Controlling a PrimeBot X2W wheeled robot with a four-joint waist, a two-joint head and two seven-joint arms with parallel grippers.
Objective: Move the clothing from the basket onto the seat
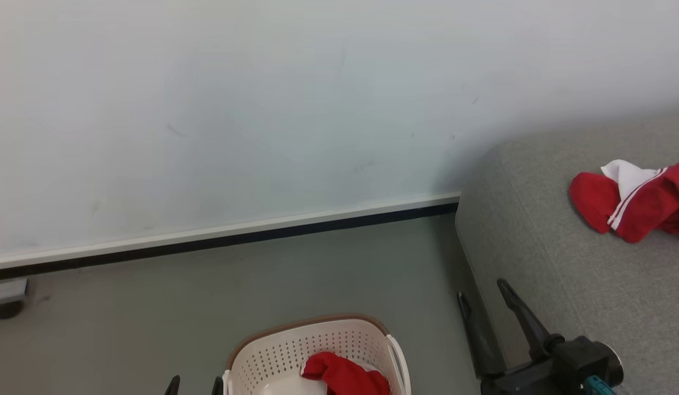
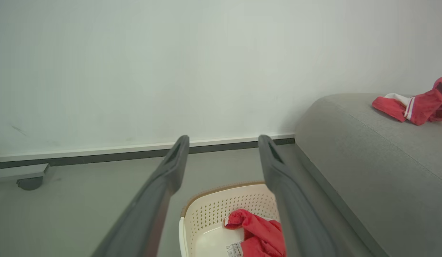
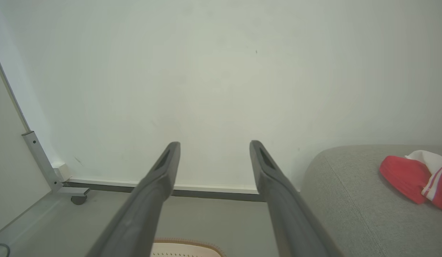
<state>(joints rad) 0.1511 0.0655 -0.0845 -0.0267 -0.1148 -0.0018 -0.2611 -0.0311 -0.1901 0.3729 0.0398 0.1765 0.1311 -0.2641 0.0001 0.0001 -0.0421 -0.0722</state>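
A cream-white perforated basket with a brown rim stands on the floor at the bottom centre, and a red garment lies inside it. The basket and its garment show again between my left fingers. A second red-and-white garment lies on the grey sofa at right. My left gripper is open just left of the basket, only its tips showing. My right gripper is open and empty beside the sofa's front corner. In the wrist views both the left gripper and the right gripper hold nothing.
A pale wall with a white and dark baseboard runs behind the grey floor. A caster and frame foot stand at far left; a grey panel frame rises there. Bare floor lies between basket and wall.
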